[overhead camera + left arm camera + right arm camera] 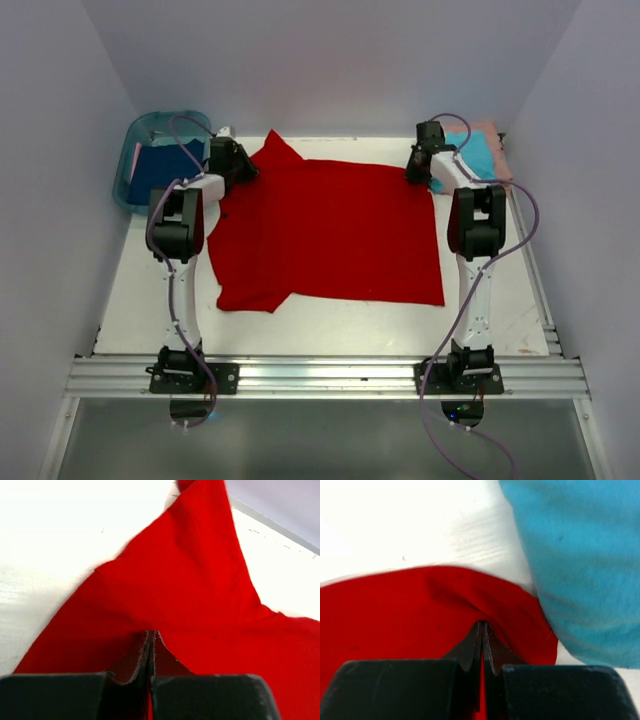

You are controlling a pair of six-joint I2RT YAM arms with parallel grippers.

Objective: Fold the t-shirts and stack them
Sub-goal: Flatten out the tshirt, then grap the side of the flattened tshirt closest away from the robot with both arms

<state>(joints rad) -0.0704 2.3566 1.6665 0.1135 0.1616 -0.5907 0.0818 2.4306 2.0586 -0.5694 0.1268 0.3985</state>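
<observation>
The red t-shirt (330, 235) lies spread out on the white surface (150, 310). The left pincer (151, 636) is squeezed tight on its far left edge, by a sleeve. The right pincer (482, 627) is squeezed tight on its far right corner, just beside the teal t-shirt (580, 555).

- No text, label, brand, number or sign can be read in any view.
- The red t-shirt (330, 235) carries no legible print.
</observation>
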